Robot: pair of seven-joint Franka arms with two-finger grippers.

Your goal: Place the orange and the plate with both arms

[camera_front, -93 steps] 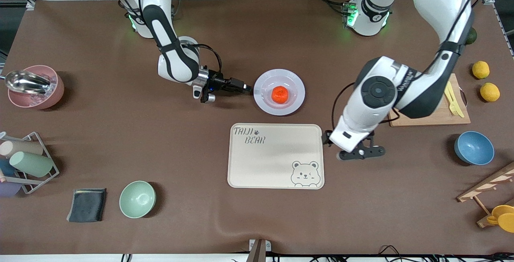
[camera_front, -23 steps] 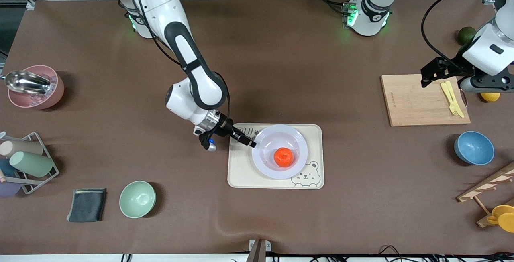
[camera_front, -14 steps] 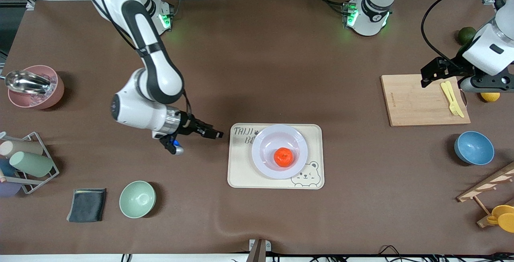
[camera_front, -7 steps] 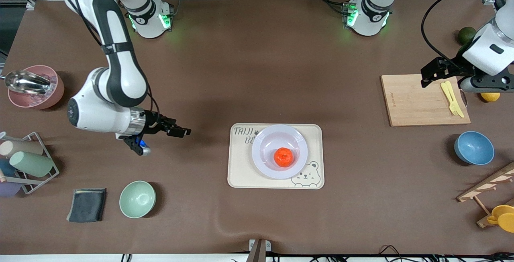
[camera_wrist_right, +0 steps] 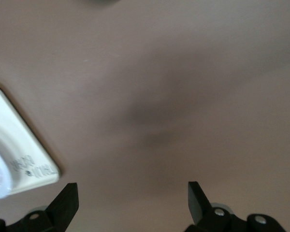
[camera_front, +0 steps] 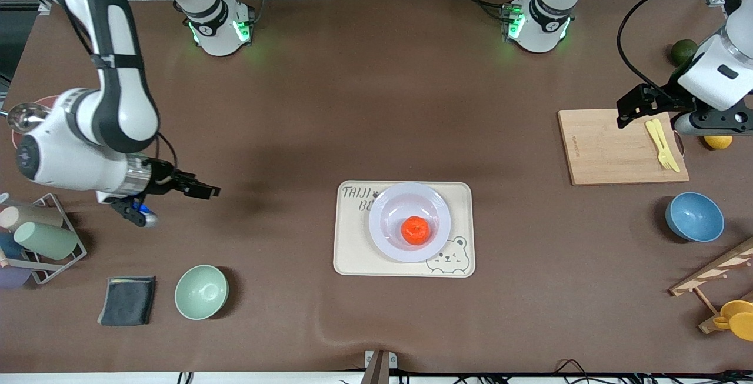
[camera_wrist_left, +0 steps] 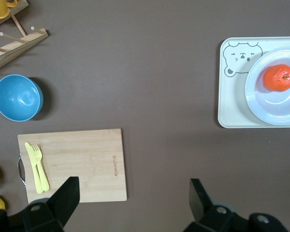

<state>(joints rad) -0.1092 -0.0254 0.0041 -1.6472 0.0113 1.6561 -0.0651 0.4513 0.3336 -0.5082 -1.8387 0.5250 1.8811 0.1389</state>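
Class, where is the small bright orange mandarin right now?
The small bright orange mandarin sits in the glossy white round plate, on the cream bear-print tray mid-table.

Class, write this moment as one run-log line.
orange: in plate | plate: on tray | right tool: open, empty | left tool: open, over board

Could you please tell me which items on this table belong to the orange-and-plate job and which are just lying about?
Job:
- orange, in the plate
- plate, on the bear-print tray

Lying about:
- cutting board with yellow cutlery
- blue bowl
- green bowl
- dark cloth
- lemon
- dark green fruit
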